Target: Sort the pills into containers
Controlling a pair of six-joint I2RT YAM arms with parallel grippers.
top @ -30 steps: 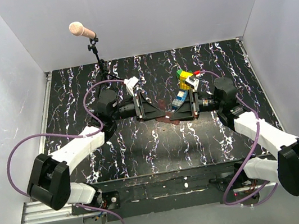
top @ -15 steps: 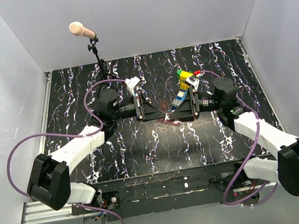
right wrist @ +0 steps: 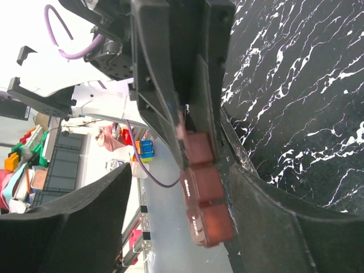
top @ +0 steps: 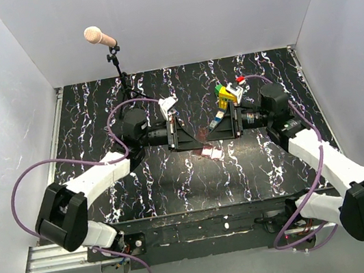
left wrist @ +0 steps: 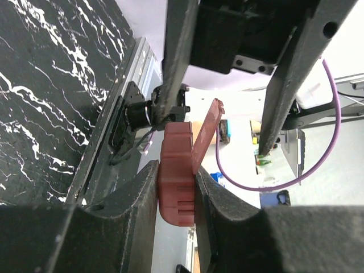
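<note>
In the left wrist view my left gripper [left wrist: 175,170] is shut on the dark red-brown box [left wrist: 177,176], whose hinged flap lid [left wrist: 209,129] stands open. The right wrist view shows several compartments of that box [right wrist: 207,202] resting against one finger of my right gripper [right wrist: 179,176]. Its jaws are wide open, with a clear gap to the other finger. From above, the two grippers face each other over the middle of the table, left [top: 193,138] and right [top: 221,129], the box [top: 210,150] between them. No pills can be made out.
A yellow-and-green toy brick stack [top: 225,91] stands just behind my right gripper. A microphone on a small stand [top: 101,37] is at the back left. White walls close in the black marbled table [top: 97,122] on three sides.
My right gripper has opened wide and let go of the box, and its wrist has drawn back and away a little. My left gripper has closed tight on the box.
</note>
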